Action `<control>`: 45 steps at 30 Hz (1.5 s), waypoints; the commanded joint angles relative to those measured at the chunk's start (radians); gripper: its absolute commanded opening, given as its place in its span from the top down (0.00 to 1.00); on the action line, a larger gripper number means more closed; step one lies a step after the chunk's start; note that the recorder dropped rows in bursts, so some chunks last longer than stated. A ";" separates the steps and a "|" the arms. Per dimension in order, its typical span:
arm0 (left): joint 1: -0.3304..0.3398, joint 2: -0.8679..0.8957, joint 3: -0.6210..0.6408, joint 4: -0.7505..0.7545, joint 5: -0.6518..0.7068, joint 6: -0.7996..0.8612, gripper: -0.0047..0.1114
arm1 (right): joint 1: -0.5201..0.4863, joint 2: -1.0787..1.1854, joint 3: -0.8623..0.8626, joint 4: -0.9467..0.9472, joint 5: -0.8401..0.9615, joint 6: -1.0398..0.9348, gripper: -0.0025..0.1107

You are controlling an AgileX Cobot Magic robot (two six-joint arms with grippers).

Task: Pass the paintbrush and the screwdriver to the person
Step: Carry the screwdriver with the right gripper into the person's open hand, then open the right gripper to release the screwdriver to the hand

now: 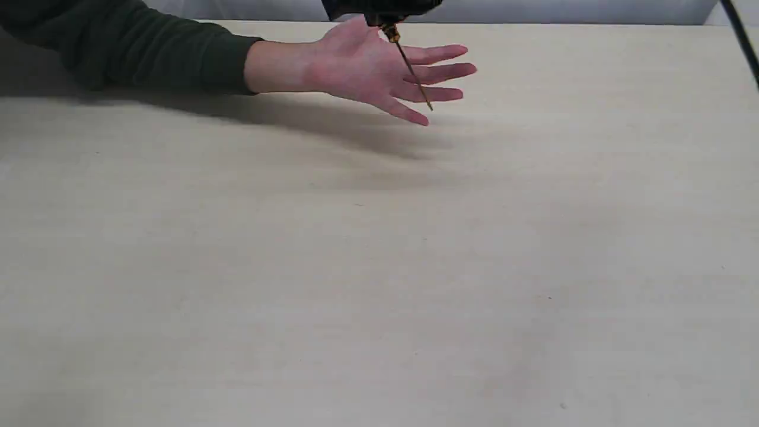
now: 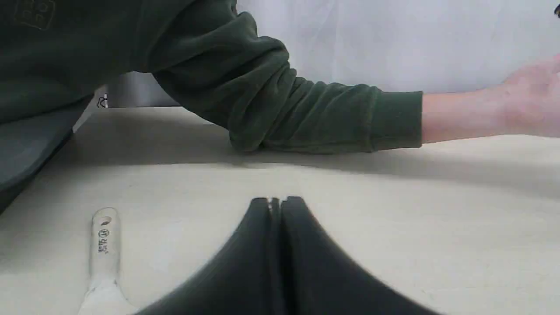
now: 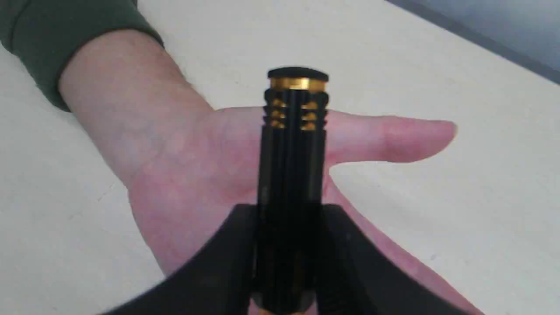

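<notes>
Over the open palm of the person, the right gripper clamps the screwdriver by its handle. The left gripper is closed, empty, near the paintbrush on the surface.

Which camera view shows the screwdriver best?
The right wrist view: the screwdriver, its black handle with gold rings, is close and large, clamped in the fingers of the right gripper above the person's hand. The exterior view shows only its gold collar and thin shaft, small. The left wrist view shows only a tiny bit of it, at the top right corner.
</notes>
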 commanded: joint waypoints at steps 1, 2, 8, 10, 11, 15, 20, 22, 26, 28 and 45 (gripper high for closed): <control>-0.005 -0.002 0.002 -0.001 -0.011 -0.002 0.96 | -0.011 0.050 -0.041 -0.009 0.002 0.018 0.94; -0.005 -0.002 0.002 -0.001 -0.011 -0.002 0.96 | -0.011 0.059 -0.050 -0.011 0.002 0.023 0.94; -0.005 -0.002 0.002 -0.004 -0.008 -0.002 0.96 | -0.011 0.123 -0.095 -0.033 0.020 0.058 0.94; -0.005 -0.002 0.002 -0.004 -0.010 -0.002 0.96 | -0.011 0.127 -0.108 -0.051 0.022 0.071 0.94; -0.005 -0.002 0.002 -0.004 -0.010 -0.002 0.96 | -0.011 0.127 -0.111 -0.051 0.022 0.071 0.93; -0.005 -0.002 0.002 -0.004 -0.010 -0.002 0.96 | -0.011 0.127 -0.141 -0.051 0.047 0.073 0.80; -0.005 -0.002 0.002 -0.004 -0.010 -0.002 0.96 | -0.011 0.127 -0.164 -0.051 0.091 0.074 0.53; -0.005 -0.002 0.002 -0.004 -0.010 -0.002 0.96 | -0.011 0.123 -0.168 -0.051 0.109 0.074 0.46; -0.005 -0.002 0.002 -0.004 -0.010 -0.002 0.96 | -0.011 0.110 -0.170 -0.058 0.130 0.074 0.44; -0.005 -0.002 0.002 -0.004 -0.010 -0.002 0.96 | -0.011 0.099 -0.170 -0.058 0.133 0.074 0.45; -0.005 -0.002 0.002 -0.002 -0.011 -0.002 0.96 | -0.011 -0.042 -0.056 -0.045 0.215 0.044 0.87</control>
